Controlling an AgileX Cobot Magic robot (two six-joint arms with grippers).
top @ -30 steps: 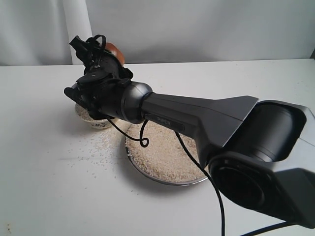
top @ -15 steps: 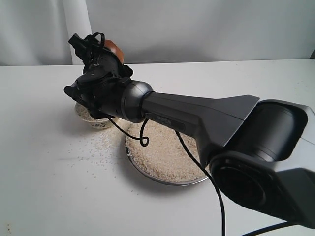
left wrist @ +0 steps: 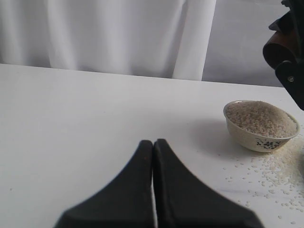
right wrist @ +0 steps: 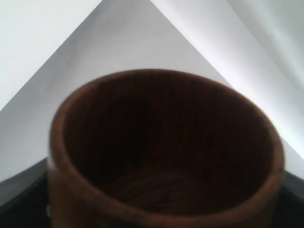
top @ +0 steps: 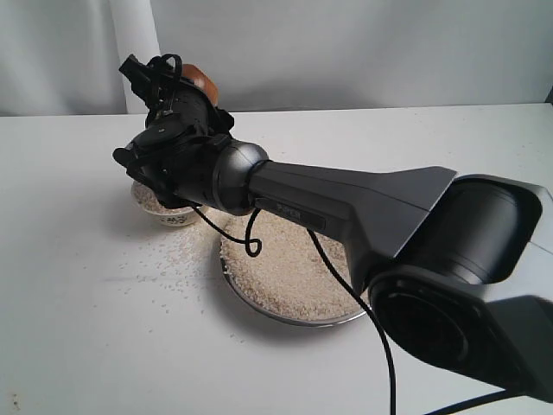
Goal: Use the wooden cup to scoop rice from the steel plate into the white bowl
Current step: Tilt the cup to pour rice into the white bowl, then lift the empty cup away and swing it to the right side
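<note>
The right gripper [top: 177, 86] was closed around the wooden cup [top: 201, 84], with its dark fingers on opposite sides of the cup's wall. The cup sat right at the fingertips and its mouth faced back toward the wrist. From the right wrist view its inside [right wrist: 161, 142] showed as bare dark wood. The arm reached across from the table's near right corner, and the cup hung in the air toward the far left part of the table [top: 86, 328].

The white bowl [top: 173, 218] stood on the table below the gripper, well apart from the cup and half hidden by the wrist. It was heaped with rice [left wrist: 260, 116]. Loose grains [top: 168, 255] lay scattered on the tabletop on the bowl's near side.

The steel plate [top: 226, 275] lay just beside the bowl, nearer the middle of the table and under the forearm, with a broad bed of rice [top: 285, 272] across it.

The left gripper [left wrist: 153, 145] was well above the table with its fingers pressed together and nothing between them. It pointed toward the far edge, well apart from the bowl [left wrist: 261, 137].
</note>
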